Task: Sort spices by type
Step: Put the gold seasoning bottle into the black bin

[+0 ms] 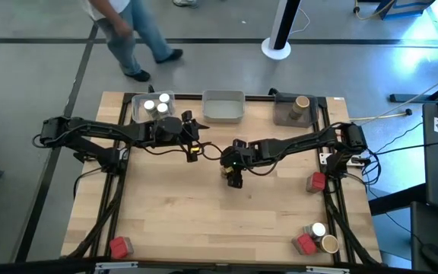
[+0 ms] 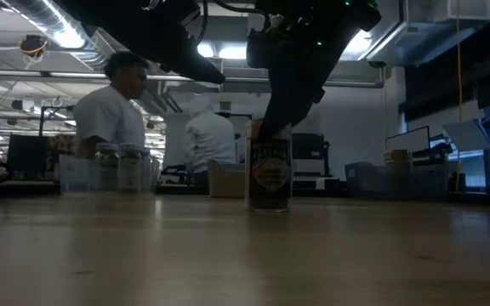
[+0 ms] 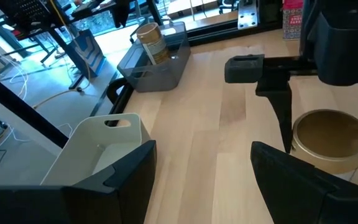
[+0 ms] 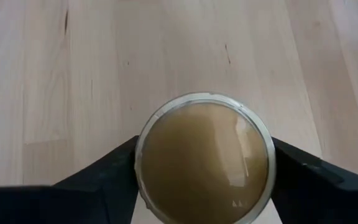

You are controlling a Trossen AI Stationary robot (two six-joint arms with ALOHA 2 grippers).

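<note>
A tan-brown cylindrical jar (image 4: pixel 204 158) with a gold lid stands upright on the table near its middle (image 2: pixel 269 174). My right gripper (image 1: pixel 233 175) comes down on it from the table's right side, one finger on each side of the lid. My left gripper (image 1: pixel 196 143) hangs open and empty above the table, left of the jar. Its wrist view shows the same jar (image 3: pixel 331 140). At the far edge, three white-capped jars (image 1: pixel 156 106) stand in the left tray and another tan jar (image 1: pixel 302 103) stands in the right tray. My right gripper pinches the jar just below its lid, one finger on each opposite side of the rim (image 4: pixel 139 155). The fingers (image 4: pixel 300 168) slant down from above and from the table's right. The jar stands upright with its base on the table (image 2: pixel 269 206).
An empty grey tray (image 1: pixel 223 106) sits at the far middle. A red packet (image 1: pixel 315 181) lies at the right edge and another (image 1: pixel 119 246) at the near left. A red packet (image 1: pixel 304 243), a white-capped jar (image 1: pixel 318 229) and a tan jar (image 1: pixel 329 244) cluster near right. People move beyond the table.
</note>
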